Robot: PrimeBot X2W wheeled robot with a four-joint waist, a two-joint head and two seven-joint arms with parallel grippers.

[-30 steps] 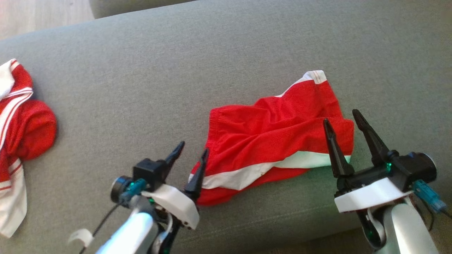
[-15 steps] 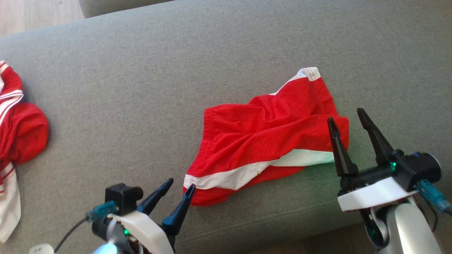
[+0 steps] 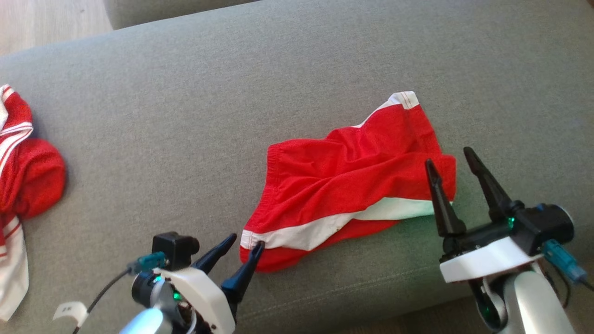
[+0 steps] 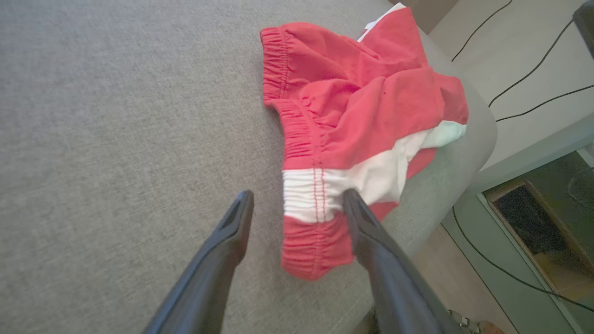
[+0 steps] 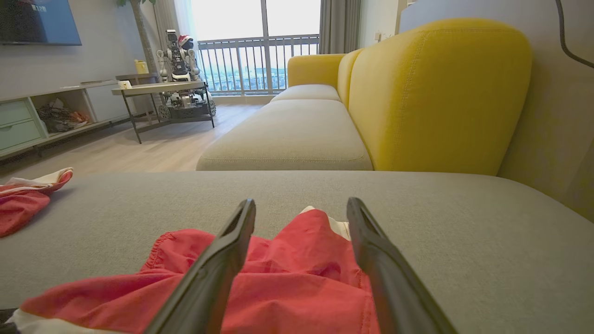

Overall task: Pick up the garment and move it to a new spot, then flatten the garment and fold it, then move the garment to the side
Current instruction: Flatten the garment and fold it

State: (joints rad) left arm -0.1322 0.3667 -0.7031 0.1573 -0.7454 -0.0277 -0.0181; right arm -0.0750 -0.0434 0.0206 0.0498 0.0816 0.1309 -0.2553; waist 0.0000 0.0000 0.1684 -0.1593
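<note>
Red shorts (image 3: pixel 352 185) with a white stripe lay crumpled on a grey sofa cushion (image 3: pixel 185 116). One corner of their elastic waistband (image 4: pixel 301 199) sat between the spread, empty fingers of the left gripper (image 3: pixel 246 240), and their other end lay just beneath the right gripper (image 3: pixel 448 157), also wide open and holding nothing. A clean pickup would probably need both grippers lowered onto the fabric edges, pinching firmly before lifting together.

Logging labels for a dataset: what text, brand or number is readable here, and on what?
Nothing legible.
Television: white caption, too blurred to read.
White cable tag: marks too small to read.
Red shorts: no print seen.
</note>
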